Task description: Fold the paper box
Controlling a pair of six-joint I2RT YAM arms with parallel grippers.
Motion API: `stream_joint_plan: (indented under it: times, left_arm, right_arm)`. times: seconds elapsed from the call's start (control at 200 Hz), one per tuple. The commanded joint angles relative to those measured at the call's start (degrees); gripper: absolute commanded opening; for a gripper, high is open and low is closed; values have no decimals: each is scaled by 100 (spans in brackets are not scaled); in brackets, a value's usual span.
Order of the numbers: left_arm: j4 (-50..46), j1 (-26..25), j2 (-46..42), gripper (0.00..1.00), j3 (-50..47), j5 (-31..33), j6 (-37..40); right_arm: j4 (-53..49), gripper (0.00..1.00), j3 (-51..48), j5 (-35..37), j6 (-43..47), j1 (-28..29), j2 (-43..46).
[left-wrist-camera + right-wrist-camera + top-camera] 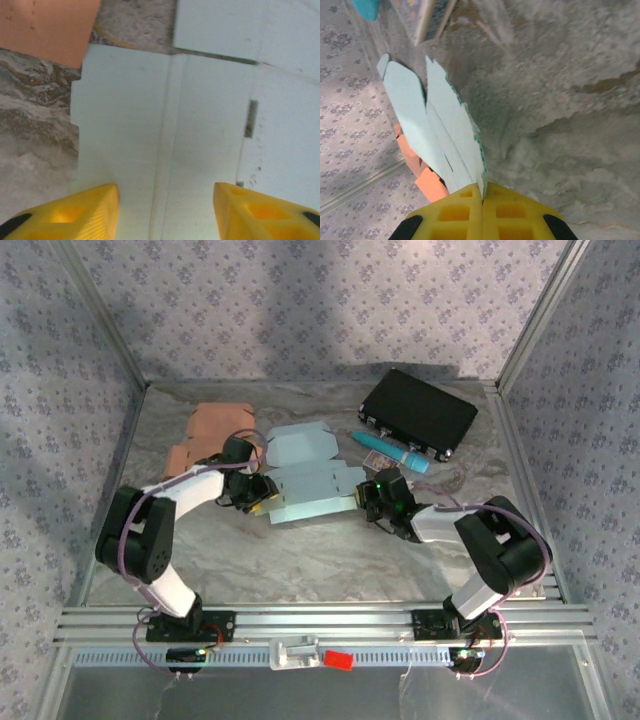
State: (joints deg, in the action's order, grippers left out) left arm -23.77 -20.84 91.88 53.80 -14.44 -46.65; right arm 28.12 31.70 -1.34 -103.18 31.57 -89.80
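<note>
The paper box [305, 478] is a pale blue die-cut sheet lying mostly flat at the middle of the table. My left gripper [258, 496] hovers over its left end. In the left wrist view its yellow fingers [85, 212] stand apart above the paper box [200, 125], either side of a fold crease, with nothing between them. My right gripper [368, 498] is at the sheet's right edge. Seen from the right wrist, the right gripper [482, 192] is shut on the edge of the paper box [435, 135], whose panels rise away from the jaws.
An orange paper blank [215, 430] lies at the back left, touching the blue sheet's corner [47, 27]. A black case [418, 412] sits at the back right with a teal pen [390, 452] in front of it. Metal frame rails border the table.
</note>
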Motion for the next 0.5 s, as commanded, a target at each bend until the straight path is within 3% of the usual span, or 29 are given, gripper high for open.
stream_joint_plan:
  times: [0.0, 0.115, 0.295, 0.495]
  left_arm:
    - [-429, -54, -653, 59, -31, 200, -124]
    - [-448, -52, -1194, 66, -379, 86, -618]
    - [-100, -30, -2152, 76, -1036, 51, -2015]
    - [1469, 19, -2513, 80, -2035, -106, -3939]
  right_arm:
    - [-468, 0, 193, 232, -161, 31, 271]
    - [-819, 0, 358, 197, -268, 29, 468]
    - [-1170, 0, 532, 159, -543, 33, 662]
    - [-1458, 0, 741, 40, -672, 16, 704]
